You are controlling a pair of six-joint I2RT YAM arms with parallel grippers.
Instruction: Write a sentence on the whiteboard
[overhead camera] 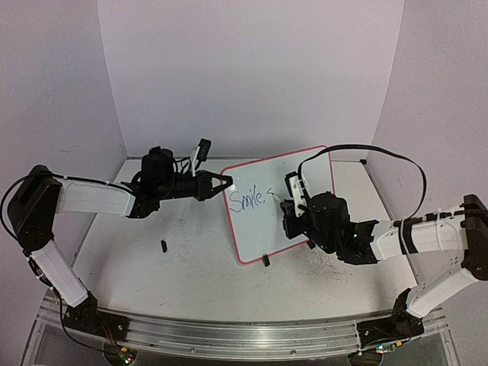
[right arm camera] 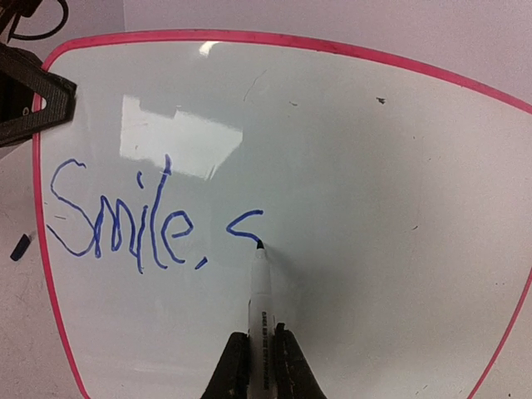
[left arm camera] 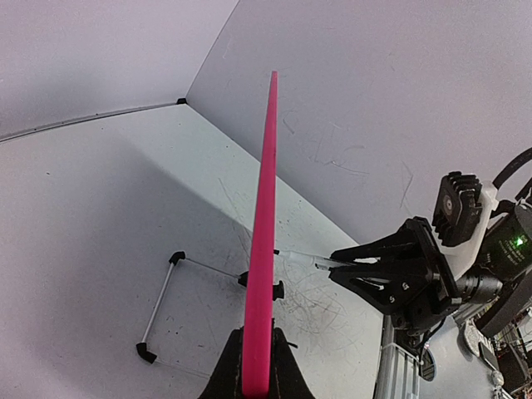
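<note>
Glossy pink-rimmed whiteboard (right arm camera: 374,208), left claw (overhead camera: 226,181) pinching its rim, right claw (right arm camera: 261,362) pinching slim marker (right arm camera: 260,283), blue sentence (right arm camera: 125,218) begun

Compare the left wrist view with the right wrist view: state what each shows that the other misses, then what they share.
Left wrist only: the whiteboard seen edge-on, a thin pink strip clamped in the left gripper, and a wire stand with black feet on the table beside it.
Right wrist only: the board's face, the blue sentence reading "Smile," plus a partial next letter, and the marker tip resting on that letter, held by the right gripper.
Both: the pink rim, and each view shows the opposite gripper.
</note>
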